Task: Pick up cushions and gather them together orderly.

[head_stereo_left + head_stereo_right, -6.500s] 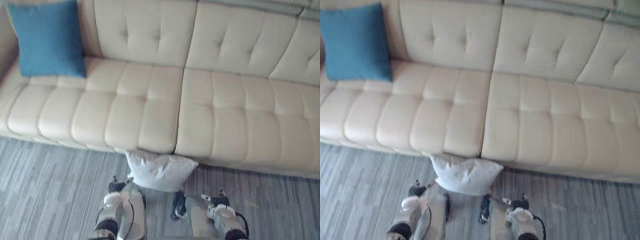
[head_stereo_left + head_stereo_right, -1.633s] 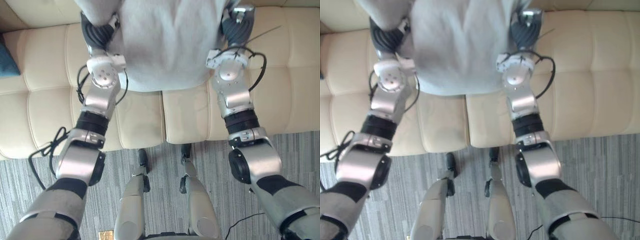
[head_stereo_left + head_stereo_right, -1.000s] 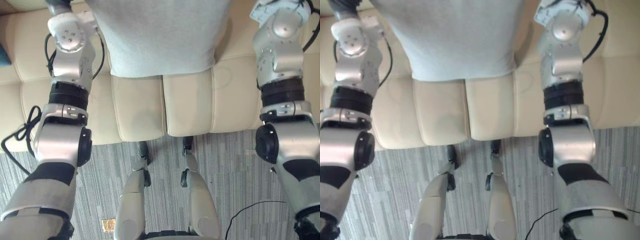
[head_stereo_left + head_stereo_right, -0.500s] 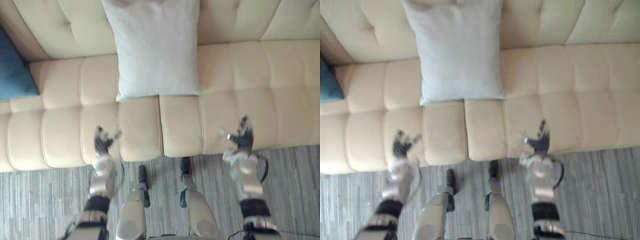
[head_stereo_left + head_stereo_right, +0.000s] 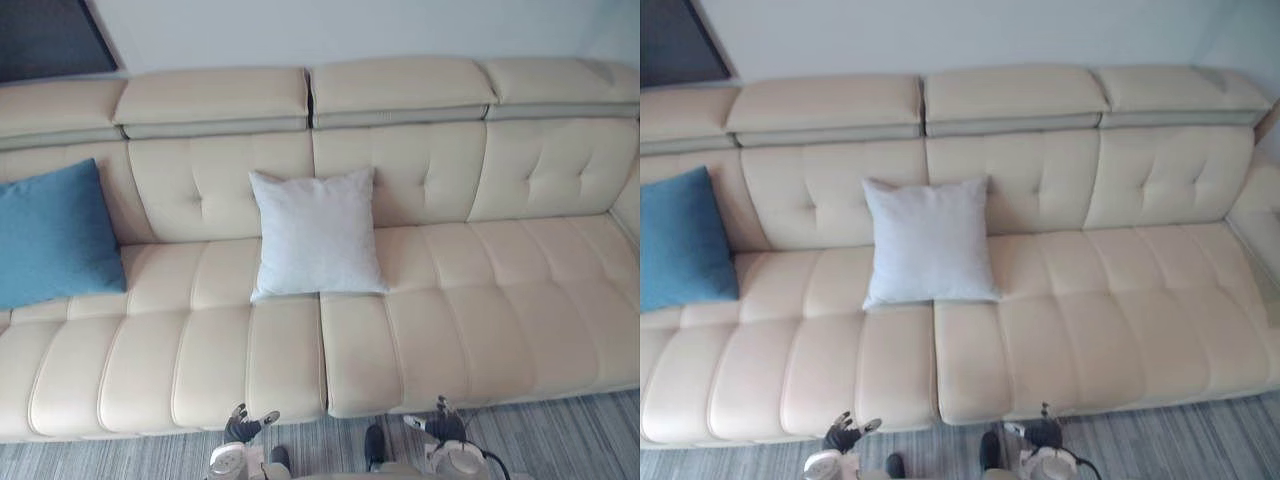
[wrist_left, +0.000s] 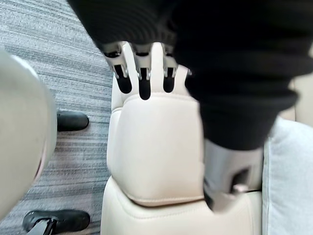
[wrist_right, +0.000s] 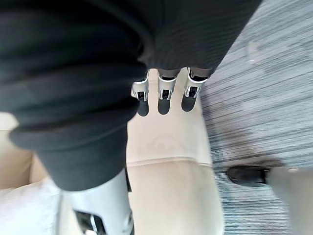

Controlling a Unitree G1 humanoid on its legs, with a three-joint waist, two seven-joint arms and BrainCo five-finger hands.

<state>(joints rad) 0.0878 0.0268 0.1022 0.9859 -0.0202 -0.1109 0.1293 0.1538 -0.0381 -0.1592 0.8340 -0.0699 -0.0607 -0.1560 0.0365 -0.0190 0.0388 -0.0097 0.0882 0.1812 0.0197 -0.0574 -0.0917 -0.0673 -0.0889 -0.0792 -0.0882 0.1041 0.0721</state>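
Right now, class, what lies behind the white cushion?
The white cushion leans against the cream sofa backrest, across the seam between two panels; the stretch directly behind it is hidden.

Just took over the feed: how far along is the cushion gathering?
Done: the light grey cushion leans against the backrest of the sofa, mid-seat. In hand: nothing; left hand and right hand are open, low before the sofa. Left: the blue cushion sits apart at the sofa's left end, so the two still need gathering.
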